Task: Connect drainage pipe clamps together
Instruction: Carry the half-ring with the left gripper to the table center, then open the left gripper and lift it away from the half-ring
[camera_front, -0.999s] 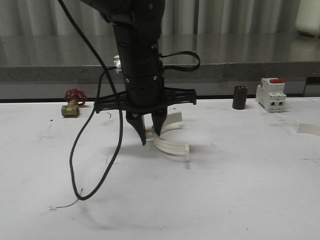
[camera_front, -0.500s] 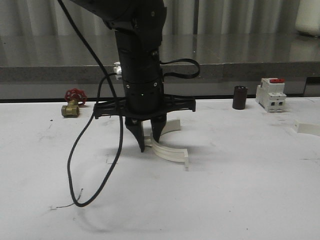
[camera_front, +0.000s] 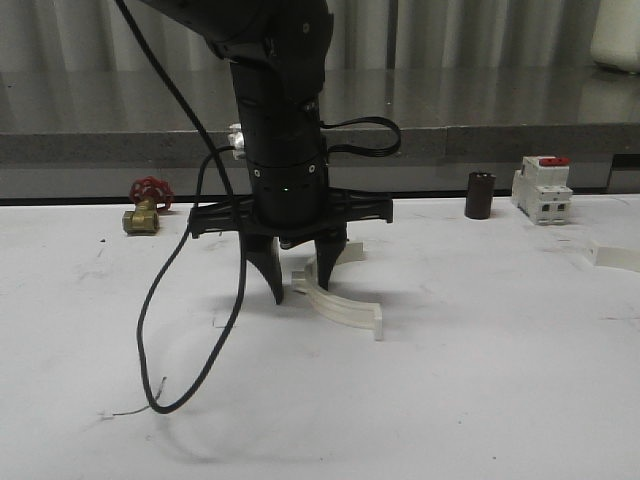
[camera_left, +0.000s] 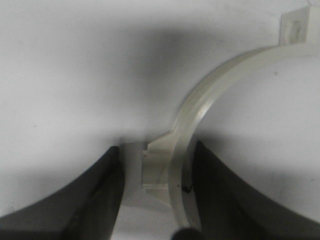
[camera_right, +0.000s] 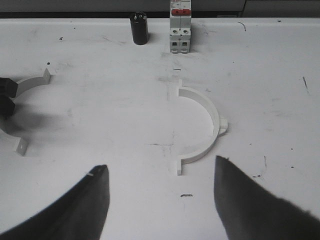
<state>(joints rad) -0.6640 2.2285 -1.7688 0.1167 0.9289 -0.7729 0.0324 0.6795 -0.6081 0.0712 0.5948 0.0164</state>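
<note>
One white half-ring drainage pipe clamp (camera_front: 345, 308) lies on the white table (camera_front: 480, 380) under my left gripper (camera_front: 298, 285). Its fingers straddle the band's middle, open, with a small gap on each side. Close up, the band (camera_left: 210, 95) curves away from the left gripper (camera_left: 156, 147), and a tab sits between the fingers. The second clamp (camera_right: 202, 125) lies flat further right, ahead of my open right gripper (camera_right: 161, 167), which holds nothing. That second clamp (camera_front: 614, 255) is cut off at the right edge of the front view. The first clamp (camera_right: 30, 82) shows again at the far left, with the dark left fingers on it.
A white red-topped switch (camera_front: 541, 190) and a dark cylinder (camera_front: 480, 195) stand at the back right. A brass valve with a red handle (camera_front: 146, 206) sits at the back left. A black cable (camera_front: 190, 300) loops down from the left arm above the table. A grey ledge runs behind.
The left gripper's fingers have spread apart around the clamp. The clamp has settled lower onto the table, its near end shifting slightly.
</note>
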